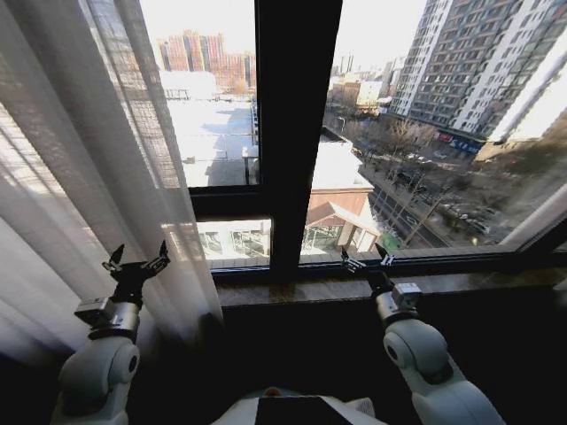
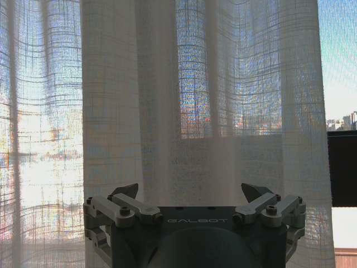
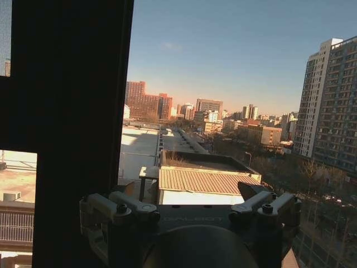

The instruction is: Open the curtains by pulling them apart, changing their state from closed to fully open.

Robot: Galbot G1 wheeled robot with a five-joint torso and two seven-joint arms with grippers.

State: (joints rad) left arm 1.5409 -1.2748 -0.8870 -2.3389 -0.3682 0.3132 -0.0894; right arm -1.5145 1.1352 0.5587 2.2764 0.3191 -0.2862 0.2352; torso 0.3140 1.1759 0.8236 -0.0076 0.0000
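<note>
The curtains [image 1: 106, 177] are seen gathered at the left side of the window, where the sheer cream fabric hangs in vertical pleats and covers the left part of the glass; a narrow strip of pale fabric [image 1: 540, 226] is also seen at the far right edge of the window. The middle of the window is left uncovered, so that the black window frame [image 1: 292, 133] and the city buildings [image 1: 478, 62] outside are seen clearly. The left tool [image 1: 135, 262] is held up just in front of the lower part of the left curtain, with its fingers spread apart and nothing between them. In the left wrist view the open left tool [image 2: 192, 195] is pointed at the woven fabric [image 2: 167, 100], which hangs close before it. The right tool [image 1: 368, 259] is raised near the dark window sill [image 1: 461, 283], beside the central frame post, and its fingers are also spread with nothing held. In the right wrist view the right tool [image 3: 189, 195] is directed at the bare glass.
</note>
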